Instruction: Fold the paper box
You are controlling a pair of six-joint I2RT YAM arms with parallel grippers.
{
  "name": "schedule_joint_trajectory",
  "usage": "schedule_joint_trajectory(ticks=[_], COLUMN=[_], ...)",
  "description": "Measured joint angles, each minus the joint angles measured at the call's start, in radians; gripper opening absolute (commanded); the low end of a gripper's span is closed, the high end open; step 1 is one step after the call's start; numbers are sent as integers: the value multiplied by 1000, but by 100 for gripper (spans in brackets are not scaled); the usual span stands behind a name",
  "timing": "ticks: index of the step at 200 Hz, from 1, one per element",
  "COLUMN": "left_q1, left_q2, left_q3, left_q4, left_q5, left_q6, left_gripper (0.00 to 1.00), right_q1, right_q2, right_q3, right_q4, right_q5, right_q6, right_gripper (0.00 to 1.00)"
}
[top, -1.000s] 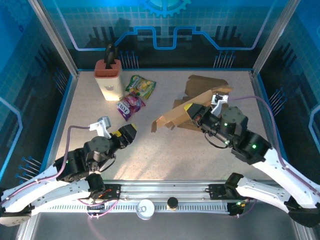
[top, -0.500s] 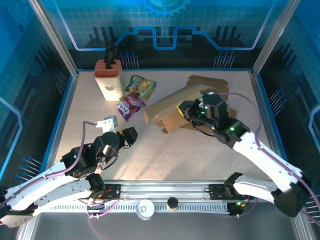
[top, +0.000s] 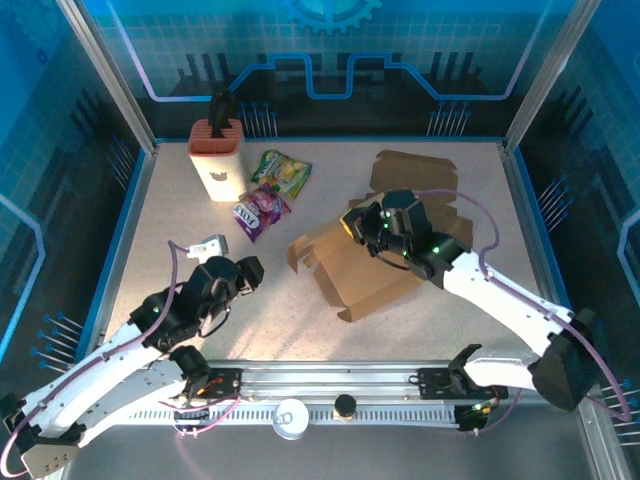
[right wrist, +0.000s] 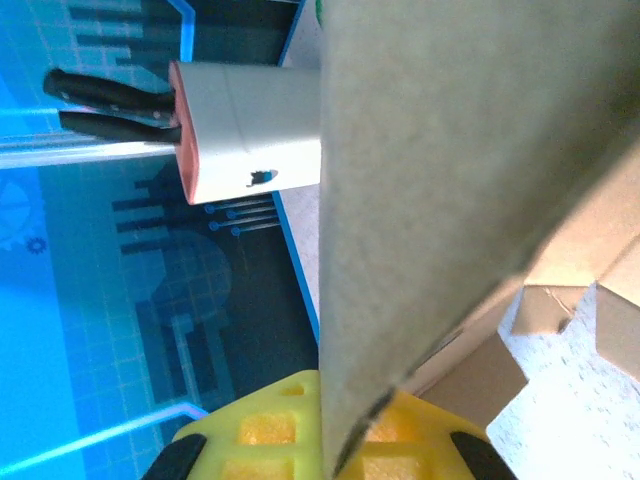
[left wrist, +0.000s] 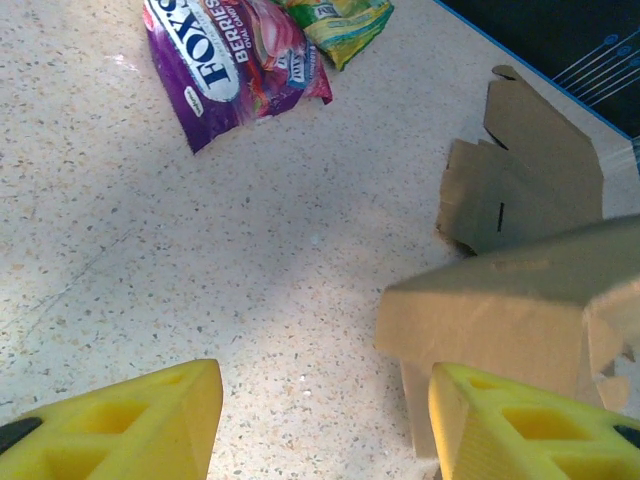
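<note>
From above you see the whole table (top: pixel 160 225), with the paper box (top: pixel 345 275) spread as a mostly flat brown sheet at its middle, a little toward the right edge, its far end lifted off the surface. Another part of the same box lies flat near the far right corner. The knife block (top: pixel 218 160) stands near the far left corner. Your right gripper (top: pixel 358 222) sits on the raised far end of the box. The right wrist view gives you what the overhead does not: the cardboard (right wrist: pixel 440 170) runs edge-on down into the yellow fingers (right wrist: pixel 270 425), which are pinched tight on it, with the knife block (right wrist: pixel 255 130) and its black handles behind. Your left gripper (top: pixel 250 272) hangs near the box's left flaps without touching them. In the left wrist view its yellow fingers (left wrist: pixel 150 420) stand apart with nothing between, and the box (left wrist: pixel 500 310) is just ahead of the right-hand finger. Two candy bags lie near the block: a green-yellow one (top: pixel 282 172) whose print is too small to read, and a purple one (left wrist: pixel 235 60) reading "FOX'S BERRIES".
</note>
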Motion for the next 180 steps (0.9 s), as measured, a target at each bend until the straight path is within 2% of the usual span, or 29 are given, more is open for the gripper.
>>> schedule_joint_trajectory(ticks=[21,39,91,113,144,180], left_q1=[13,23,39,48,52,52], left_q2=[6,27,78,86,140,247], left_q3=[-12,-14,-66,-103,-169,-209], left_q4=[1,2,11,47,156,297], left_q5=[1,6,12,13,31,61], left_q6=[1,5,38,75,161,266], left_gripper=[57,56,52,52,61,63], right_q1=[91,116,38,34,24,-22], right_q2=[-68,-69,80,107,108,123], right_q3=[-62,-85,-105,-136,-173,-203], right_q4=[2,8,118,162,219,281], right_q5=[62,81,35,11,-16,-66], right_q6=[29,47,55,62,68,59], right_gripper=[0,0,0,0,0,0])
